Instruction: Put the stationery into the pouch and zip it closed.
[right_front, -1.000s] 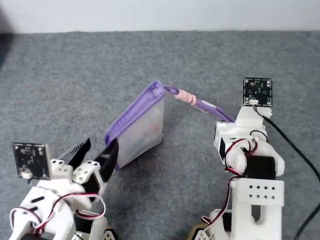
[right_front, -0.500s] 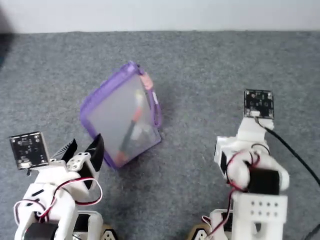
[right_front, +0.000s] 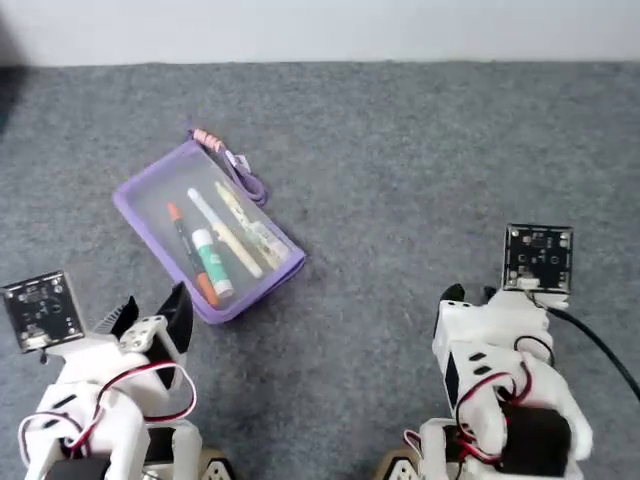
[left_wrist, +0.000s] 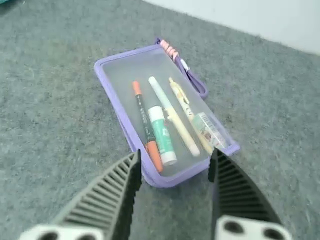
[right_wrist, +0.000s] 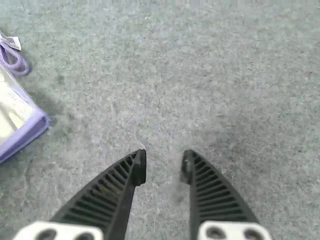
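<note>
The translucent, purple-edged pouch (right_front: 160, 205) lies flat on the grey carpet (right_front: 420, 150), pens (left_wrist: 162, 131) showing inside; left gripper (left_wrist: 175, 159) just beside it, jaws spread; right gripper (right_wrist: 163, 157) well apart, jaws parted, empty

Purple-trimmed pouch (left_wrist: 127, 70) on your flecked grey carpet (right_wrist: 200, 60).
You're looking at a frosted, see-through pouch face bordered in violet, with a pink zip pull (left_wrist: 169, 47) and a purple strap (left_wrist: 197, 82). Through the face you can pick out a dark pen (left_wrist: 142, 120) with orange ends, a white glue stick (left_wrist: 162, 135) with a green label, a pale mint-white marker (left_wrist: 172, 116) and a cream pen (left_wrist: 182, 100) with small dark markings. Your left claw (left_wrist: 172, 157) and right claw (right_wrist: 162, 162) both have black ribbed fingers on white bodies, and red, black and white wires run over the white arms.
</note>
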